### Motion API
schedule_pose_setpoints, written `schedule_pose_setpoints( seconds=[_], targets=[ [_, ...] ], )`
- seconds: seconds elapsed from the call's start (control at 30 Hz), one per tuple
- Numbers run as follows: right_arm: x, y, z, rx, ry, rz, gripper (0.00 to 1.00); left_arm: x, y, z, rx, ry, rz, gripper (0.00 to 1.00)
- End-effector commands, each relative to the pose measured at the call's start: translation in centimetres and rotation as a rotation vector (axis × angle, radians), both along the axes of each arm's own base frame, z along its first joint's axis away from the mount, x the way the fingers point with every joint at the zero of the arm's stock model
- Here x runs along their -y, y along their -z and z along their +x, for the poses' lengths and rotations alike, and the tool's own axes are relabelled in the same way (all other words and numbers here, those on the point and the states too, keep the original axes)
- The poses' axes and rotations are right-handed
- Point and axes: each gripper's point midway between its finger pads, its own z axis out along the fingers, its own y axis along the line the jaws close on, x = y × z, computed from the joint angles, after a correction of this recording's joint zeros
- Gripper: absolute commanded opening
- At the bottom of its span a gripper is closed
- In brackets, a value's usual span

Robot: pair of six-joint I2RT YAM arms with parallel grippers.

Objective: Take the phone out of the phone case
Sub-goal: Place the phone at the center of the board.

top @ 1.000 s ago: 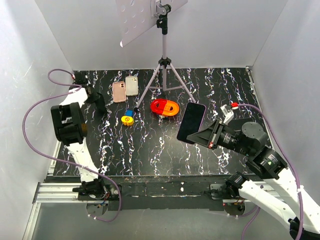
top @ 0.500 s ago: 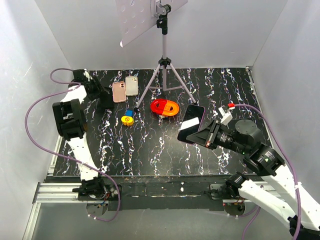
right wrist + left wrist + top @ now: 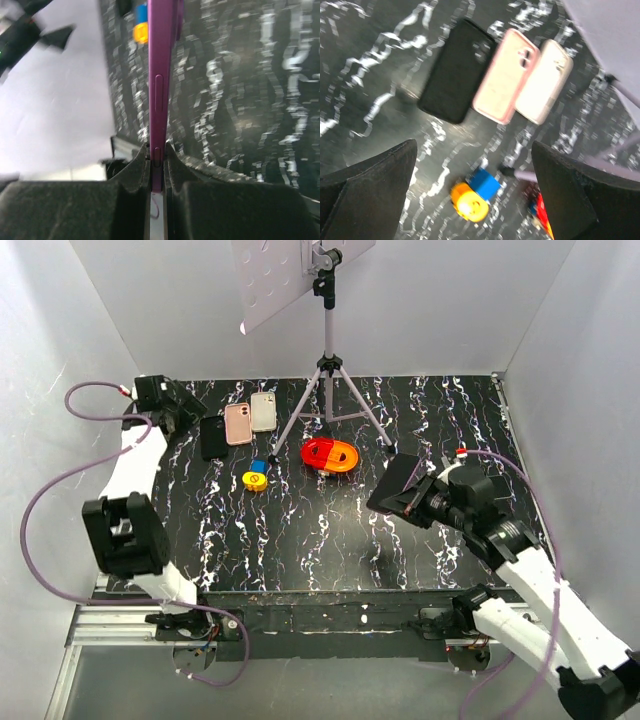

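The black phone case [image 3: 213, 437] [image 3: 457, 70] lies flat at the back left of the table, next to a pink case [image 3: 238, 423] [image 3: 506, 75]. My left gripper [image 3: 188, 418] [image 3: 474, 144] hovers just left of it, open and holding nothing. The purple-edged phone [image 3: 393, 483] is held in the air right of centre, dark face tilted up. My right gripper [image 3: 412, 502] [image 3: 157, 150] is shut on the phone's lower end. In the right wrist view the phone [image 3: 161, 75] appears edge-on between the pads.
A beige case [image 3: 263, 411] [image 3: 543, 81] lies beside the pink one. A yellow-and-blue toy [image 3: 256, 478] [image 3: 470, 197] and a red-orange object [image 3: 331, 455] sit mid-table. A tripod [image 3: 327, 390] with a white panel stands at the back. White walls close in three sides.
My left gripper opened and let go of the black case, which now lies beside the pink case; the left arm drew back. My right arm swung the phone lower and tilted it.
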Motion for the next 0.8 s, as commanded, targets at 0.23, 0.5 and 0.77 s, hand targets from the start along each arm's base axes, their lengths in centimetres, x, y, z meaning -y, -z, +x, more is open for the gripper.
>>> schedule_pose_setpoints(
  seconds=[0.23,0.5,0.77],
  targets=[
    [10.5,8.9,8.8,-0.209,0.417,-0.049,0.01,17.0,-3.5,-5.2,0.178,0.453,-0.113,0.98],
    [18.5,9.3,17.7,-0.18,0.759,-0.074,0.01,19.8,-3.4,-6.0,0.188,0.539,-0.327,0.98],
    [23.7,11.2,23.2,-0.197,0.96,-0.031,0.01,20.1,-7.3,-7.0,0.302,0.577,-0.375,0.98]
  ],
)
